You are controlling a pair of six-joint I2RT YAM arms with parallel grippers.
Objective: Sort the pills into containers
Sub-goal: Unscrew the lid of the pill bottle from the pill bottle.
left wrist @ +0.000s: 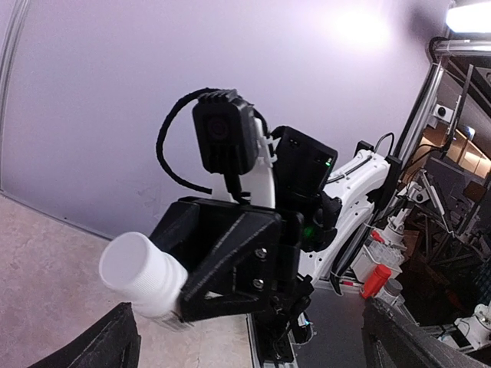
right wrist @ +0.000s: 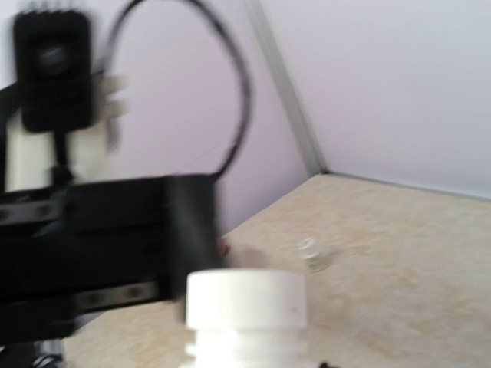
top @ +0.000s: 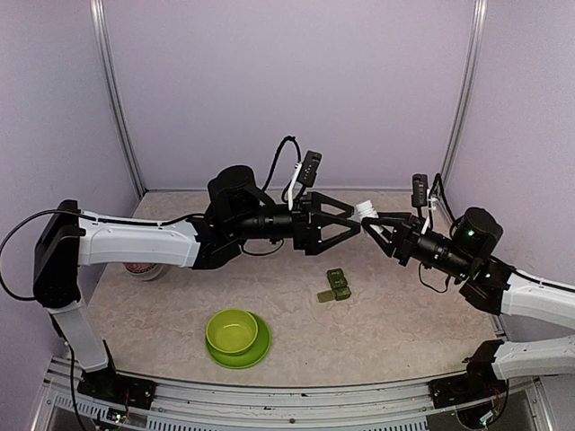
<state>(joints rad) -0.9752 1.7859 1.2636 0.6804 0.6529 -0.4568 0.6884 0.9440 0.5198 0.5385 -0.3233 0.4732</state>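
The left gripper (left wrist: 257, 349) stands wide, its dark fingers (left wrist: 107, 345) at the lower corners of the frame. Beyond them, the right gripper (left wrist: 184, 297) clamps a white bottle (left wrist: 142, 270) by its body, capped end pointing left. A black camera (left wrist: 224, 134) sits above that gripper. The beige table (left wrist: 46, 253) lies lower left

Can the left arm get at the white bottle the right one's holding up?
Probably yes. The left tool is open and faces the white bottle, whose capped end sticks out of the right tool toward it. Nothing sits between them.
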